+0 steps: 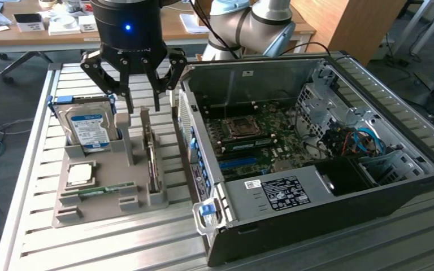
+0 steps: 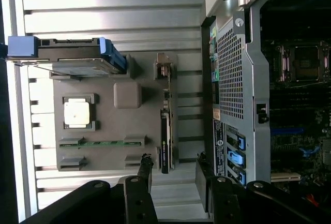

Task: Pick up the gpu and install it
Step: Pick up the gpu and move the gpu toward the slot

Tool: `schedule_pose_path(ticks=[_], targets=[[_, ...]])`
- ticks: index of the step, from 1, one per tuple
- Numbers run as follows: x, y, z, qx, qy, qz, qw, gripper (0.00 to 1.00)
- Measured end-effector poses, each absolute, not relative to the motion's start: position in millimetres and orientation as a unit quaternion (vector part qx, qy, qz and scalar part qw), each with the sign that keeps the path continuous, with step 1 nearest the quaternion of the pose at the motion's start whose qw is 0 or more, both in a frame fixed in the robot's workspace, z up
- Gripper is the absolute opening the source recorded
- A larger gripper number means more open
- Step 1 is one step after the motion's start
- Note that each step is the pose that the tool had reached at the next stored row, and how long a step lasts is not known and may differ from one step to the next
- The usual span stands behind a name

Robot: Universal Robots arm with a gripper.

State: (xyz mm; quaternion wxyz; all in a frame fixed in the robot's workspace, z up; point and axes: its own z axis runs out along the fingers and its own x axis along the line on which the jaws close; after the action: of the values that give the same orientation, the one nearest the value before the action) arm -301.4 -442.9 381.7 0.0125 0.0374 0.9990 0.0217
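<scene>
the tool (image 1: 143,107) hangs spread wide just above the gpu (image 1: 151,158) in its holder (image 1: 96,204), pickup pending, and grabbing needs the thin edge centred.

The slatted metal table (image 1: 126,251) carries a grey parts holder (image 1: 100,210) just beside an open computer case (image 1: 338,221).

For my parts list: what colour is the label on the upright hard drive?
The label is blue and white, clearest in the exterior view.

Bright daylight, glare on slatted table (image 2: 103,6)
</scene>
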Motion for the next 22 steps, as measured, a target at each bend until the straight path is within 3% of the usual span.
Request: schedule_pose_path(ticks=[22], targets=[[-301.4,-442.9,377.9,0.037,0.999,0.022,0.013,0.47]])
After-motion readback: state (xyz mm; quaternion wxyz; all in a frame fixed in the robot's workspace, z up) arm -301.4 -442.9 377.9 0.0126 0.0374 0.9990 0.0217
